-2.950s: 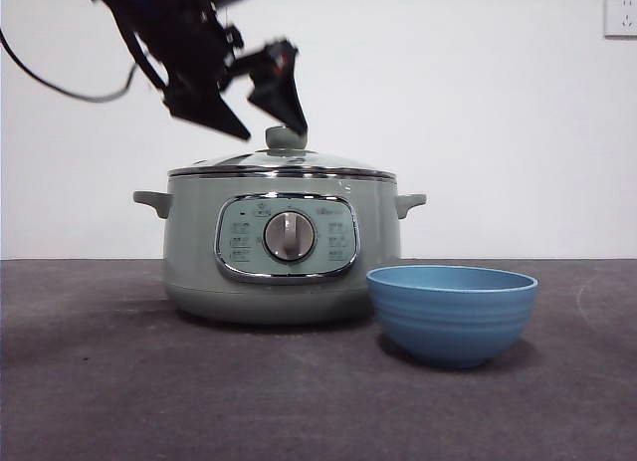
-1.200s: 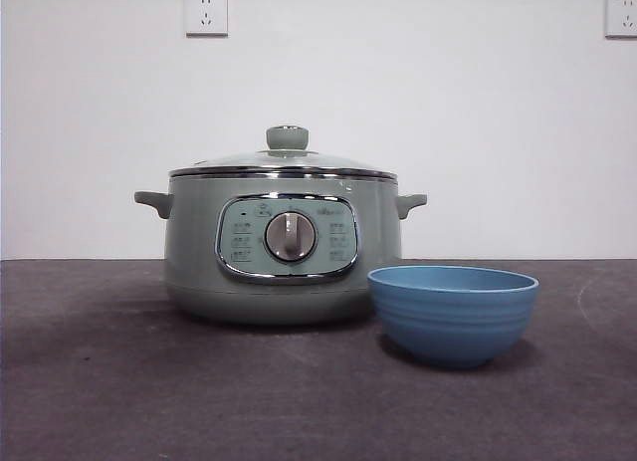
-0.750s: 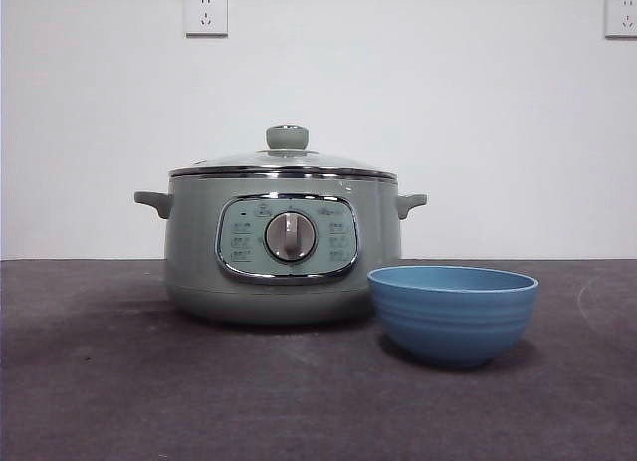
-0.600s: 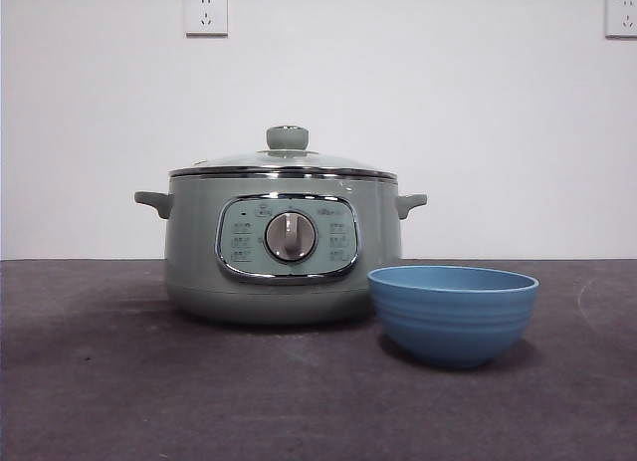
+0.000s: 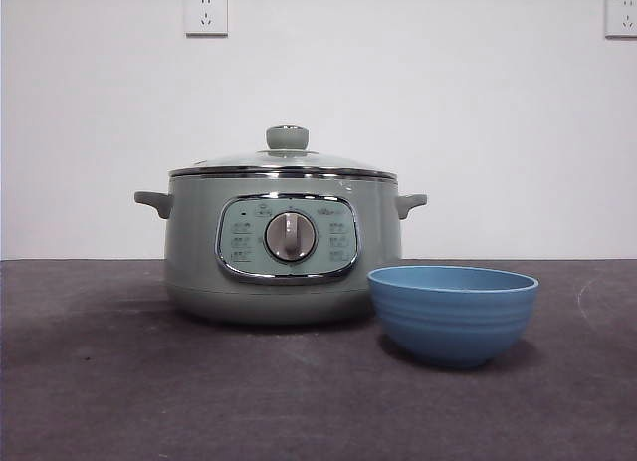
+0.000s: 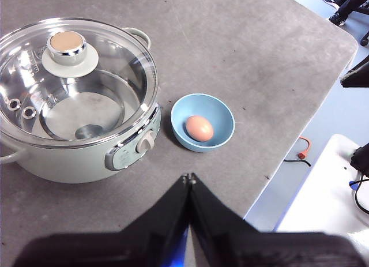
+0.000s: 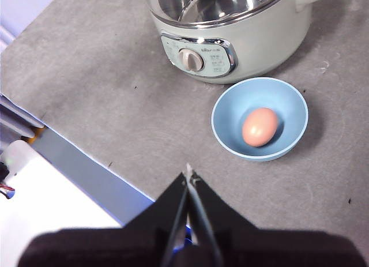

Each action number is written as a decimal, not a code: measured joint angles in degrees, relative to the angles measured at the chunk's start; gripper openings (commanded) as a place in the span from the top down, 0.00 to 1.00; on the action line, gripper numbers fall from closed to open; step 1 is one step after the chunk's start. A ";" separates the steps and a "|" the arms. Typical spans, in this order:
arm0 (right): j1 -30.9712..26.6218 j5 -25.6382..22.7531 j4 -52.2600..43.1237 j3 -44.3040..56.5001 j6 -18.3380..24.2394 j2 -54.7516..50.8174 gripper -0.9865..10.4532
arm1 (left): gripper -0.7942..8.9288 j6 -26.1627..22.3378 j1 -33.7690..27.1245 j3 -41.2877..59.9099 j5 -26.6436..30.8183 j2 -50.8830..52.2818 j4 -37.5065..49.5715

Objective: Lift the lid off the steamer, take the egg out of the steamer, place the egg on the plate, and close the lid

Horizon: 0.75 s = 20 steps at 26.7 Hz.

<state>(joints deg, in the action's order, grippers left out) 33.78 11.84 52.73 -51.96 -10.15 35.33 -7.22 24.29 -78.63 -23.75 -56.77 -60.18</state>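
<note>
The pale green steamer [image 5: 284,247] stands on the dark table with the glass lid [image 5: 284,160] seated on its rim. Through the lid [image 6: 75,82] the steel inside of the steamer [image 6: 86,163] shows nothing in it. The brown egg [image 6: 199,128] lies in the plate [image 6: 222,114], a blue bowl just in front of the steamer's right side. In the right wrist view the egg [image 7: 259,127] shows inside the plate [image 7: 230,111] too. My left gripper [image 6: 189,177] and right gripper [image 7: 188,173] are both shut, raised high and pulled back from the table, holding nothing.
The plate [image 5: 453,315] stands close to the steamer's front right. The table edge [image 6: 323,94] drops to a blue floor, where an orange cable [image 6: 301,150] lies. Two wall sockets [image 5: 206,13] sit on the white wall behind.
An arm that hung over the lid's knob 2.4 s ago has left the front view. The steamer, lid and plate have not moved.
</note>
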 measured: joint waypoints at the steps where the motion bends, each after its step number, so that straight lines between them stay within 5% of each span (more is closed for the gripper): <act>1: 0.00 0.00 0.00 0.00 0.00 0.00 0.91 | 0.92 -0.02 0.00 0.00 0.02 0.00 0.07; 8: 0.00 0.00 0.02 0.00 0.00 0.00 0.91 | 0.92 -0.35 -0.02 0.04 0.66 -0.02 1.05; 15: 0.00 0.00 0.02 0.00 0.02 0.00 0.91 | 0.92 -5.88 -8.44 1.29 2.43 1.66 23.58; 20: 0.00 0.00 0.00 0.00 0.02 0.00 0.91 | 0.92 -5.73 -16.79 11.54 1.05 9.70 41.42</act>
<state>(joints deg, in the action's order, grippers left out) 33.78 11.84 52.73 -51.96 -10.13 35.33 -12.95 7.51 -67.09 -22.70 -47.07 -18.76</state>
